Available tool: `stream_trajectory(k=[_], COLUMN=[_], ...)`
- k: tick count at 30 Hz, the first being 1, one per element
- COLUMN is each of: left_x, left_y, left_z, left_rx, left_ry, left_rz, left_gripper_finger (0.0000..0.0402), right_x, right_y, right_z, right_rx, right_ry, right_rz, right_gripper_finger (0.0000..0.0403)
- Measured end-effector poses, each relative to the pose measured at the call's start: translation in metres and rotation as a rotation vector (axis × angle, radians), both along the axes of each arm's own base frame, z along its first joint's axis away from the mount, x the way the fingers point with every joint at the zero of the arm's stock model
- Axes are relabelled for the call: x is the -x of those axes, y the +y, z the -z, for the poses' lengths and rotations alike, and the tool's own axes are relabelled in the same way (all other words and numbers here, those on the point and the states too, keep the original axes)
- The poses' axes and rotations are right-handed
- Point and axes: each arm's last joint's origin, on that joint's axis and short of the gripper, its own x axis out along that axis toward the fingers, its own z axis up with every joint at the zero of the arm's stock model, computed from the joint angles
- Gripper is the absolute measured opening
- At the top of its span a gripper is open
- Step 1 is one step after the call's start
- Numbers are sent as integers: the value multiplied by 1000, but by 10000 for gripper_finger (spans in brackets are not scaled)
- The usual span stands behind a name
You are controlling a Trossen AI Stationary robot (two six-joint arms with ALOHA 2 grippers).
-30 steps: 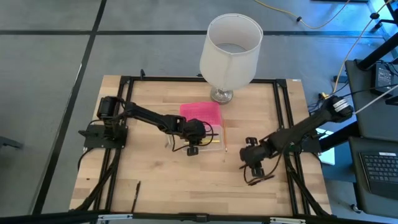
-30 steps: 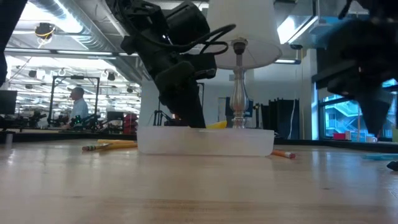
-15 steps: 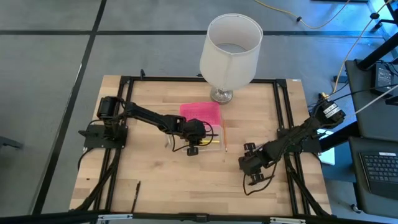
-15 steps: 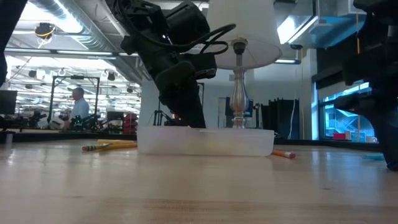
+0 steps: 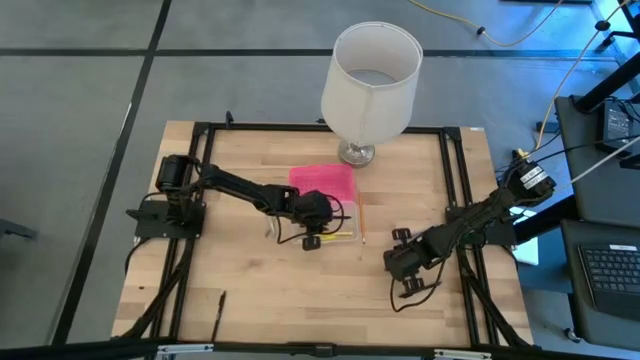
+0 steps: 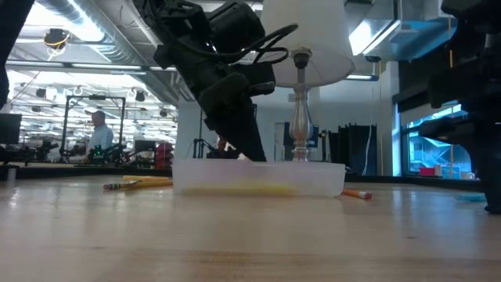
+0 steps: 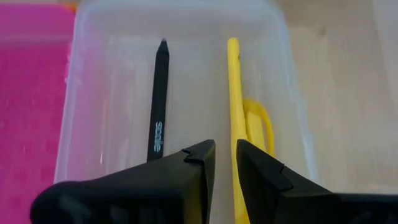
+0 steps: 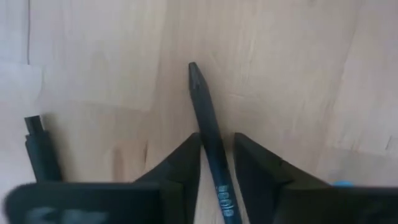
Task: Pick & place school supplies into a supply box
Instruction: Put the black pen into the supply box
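The clear supply box [image 5: 330,228] lies mid-table, its pink lid [image 5: 323,180] flat behind it. My left gripper [image 7: 225,158] reaches down into the box, fingers a narrow gap apart. A yellow pencil [image 7: 232,87] lies on the box floor and runs under that gap, with a yellow loop [image 7: 260,121] beside it. A black pen [image 7: 158,99] also lies in the box. My right gripper [image 8: 217,155] is low over the table's right part [image 5: 405,272], open. Its fingers stand on either side of a second black pen [image 8: 205,112] lying on the wood.
A tall white lamp [image 5: 370,75] stands at the far edge behind the lid. One pencil [image 5: 362,225] lies on the table right of the box, and more pencils [image 6: 137,184] lie left of it. A dark pen [image 5: 217,310] lies near the near-left corner. A dark stick [image 8: 40,149] lies beside my right gripper.
My right arm has swung toward the near edge and come down to the table, then held still. My left gripper has barely moved. The yellow thing that showed above the box wall now lies along the box floor.
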Motion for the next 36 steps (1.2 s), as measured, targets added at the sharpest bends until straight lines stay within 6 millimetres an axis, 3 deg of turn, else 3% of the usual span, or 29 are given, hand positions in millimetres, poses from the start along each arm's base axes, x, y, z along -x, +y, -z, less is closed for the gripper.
stream_trajectory(k=[6, 13, 19, 23, 29, 36], left_x=[-8, -12, 12, 34, 65, 87], left_y=[-4, -15, -20, -24, -34, -52], left_z=[-26, -85, -131, -151, -170, -172], left_rx=[-15, -93, -146, -102, -57, 8], left_ry=[-86, -251, -268, -251, -193, -92], left_rz=[29, 136, 201, 175, 177, 120], left_gripper_finger=[59, 59, 59, 59, 59, 74], right_x=[0, -1, -8, -13, -38, -82], right_y=[0, 1, 6, 8, 3, -31], right_z=[0, -3, -22, -40, -76, -115], right_rx=[1, -13, -49, -49, 6, 19], right_ry=[0, -2, -27, -55, -191, -438], right_rz=[-2, 32, 31, 24, -8, -30], right_gripper_finger=[32, 32, 35, 34, 38, 39])
